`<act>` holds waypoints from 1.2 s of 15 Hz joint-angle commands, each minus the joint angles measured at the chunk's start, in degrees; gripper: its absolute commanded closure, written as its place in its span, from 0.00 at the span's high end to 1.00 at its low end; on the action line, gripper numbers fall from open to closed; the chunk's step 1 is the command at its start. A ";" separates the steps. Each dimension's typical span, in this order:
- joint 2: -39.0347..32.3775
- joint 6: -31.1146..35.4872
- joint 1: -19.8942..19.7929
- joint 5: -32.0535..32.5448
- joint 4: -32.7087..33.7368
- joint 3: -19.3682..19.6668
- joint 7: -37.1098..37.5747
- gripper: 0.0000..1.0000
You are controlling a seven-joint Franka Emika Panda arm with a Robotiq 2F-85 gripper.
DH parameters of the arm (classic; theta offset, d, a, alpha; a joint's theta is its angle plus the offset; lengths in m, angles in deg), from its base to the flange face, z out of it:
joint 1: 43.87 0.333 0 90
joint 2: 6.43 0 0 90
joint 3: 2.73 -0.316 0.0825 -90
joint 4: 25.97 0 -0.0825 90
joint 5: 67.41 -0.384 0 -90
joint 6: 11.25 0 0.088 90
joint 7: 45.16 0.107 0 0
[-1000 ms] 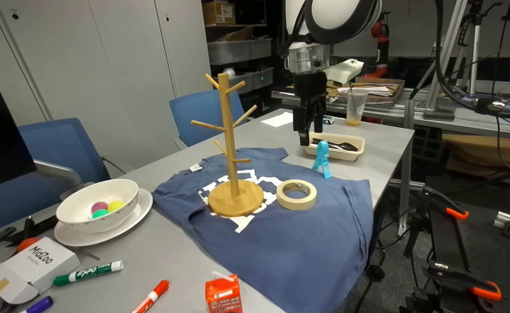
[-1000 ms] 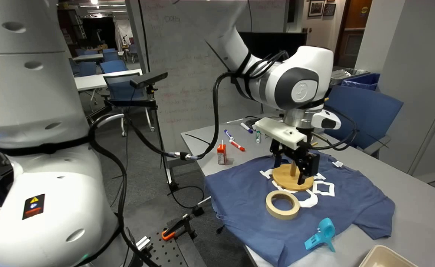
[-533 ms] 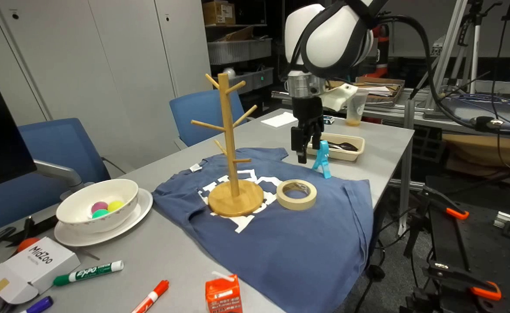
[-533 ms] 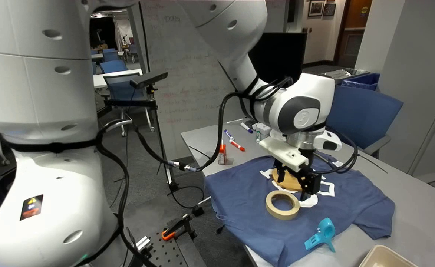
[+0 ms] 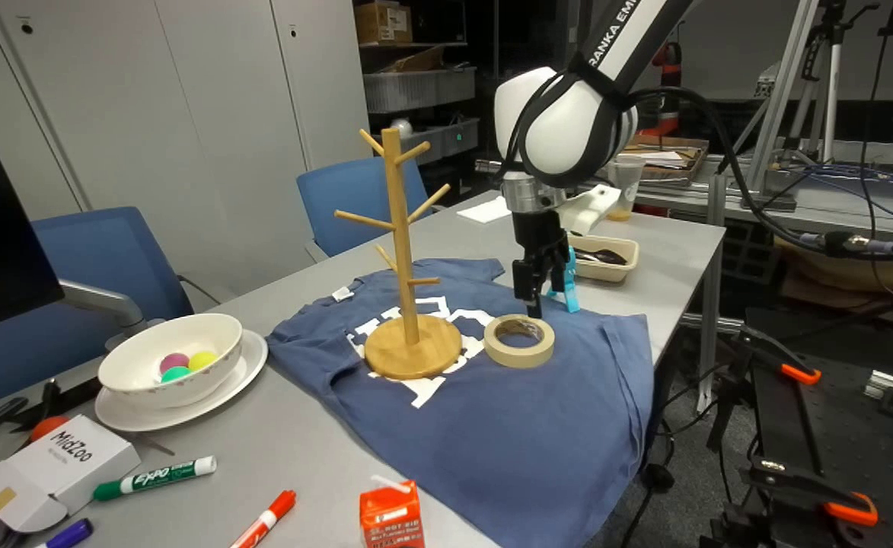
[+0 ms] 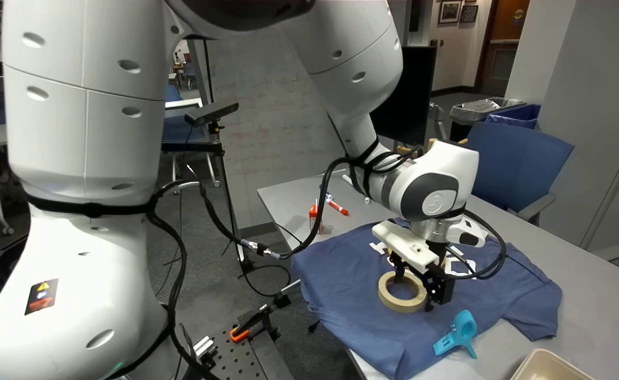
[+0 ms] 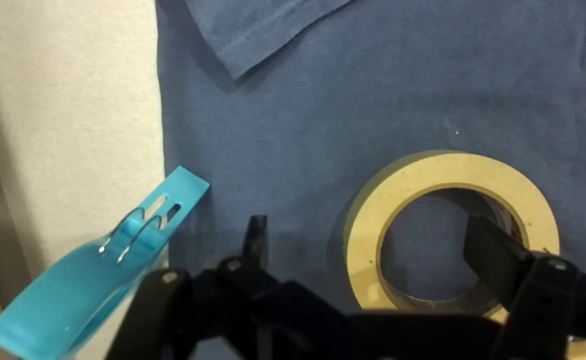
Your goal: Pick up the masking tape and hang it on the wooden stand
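Note:
The masking tape [image 5: 518,356] lies flat on the blue shirt, beside the wooden stand's base. It also shows in an exterior view [image 6: 393,304] and in the wrist view [image 7: 364,245]. The wooden stand [image 5: 403,255] is upright with bare pegs; in an exterior view the arm hides most of it. My gripper [image 5: 551,306] is open and empty, pointing down just above the tape; an exterior view [image 6: 413,293] shows it too. In the wrist view, my gripper [image 7: 370,237] has one finger over the tape's centre hole and the other outside the ring. Whether either touches is unclear.
A blue clip [image 7: 88,280] stands near the gripper at the shirt's [image 5: 507,434] edge. A tray [image 5: 633,259] with black cutlery is behind it. A bowl [image 5: 218,342] with balls, markers and a red carton [image 5: 391,517] are on the grey table.
My gripper has come down from well above the shirt to just over the tape, staying open. The tape and the stand have not moved.

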 commanded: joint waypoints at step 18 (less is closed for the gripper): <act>-9.04 0.76 -0.62 -2.47 7.68 -0.43 -0.10 0.27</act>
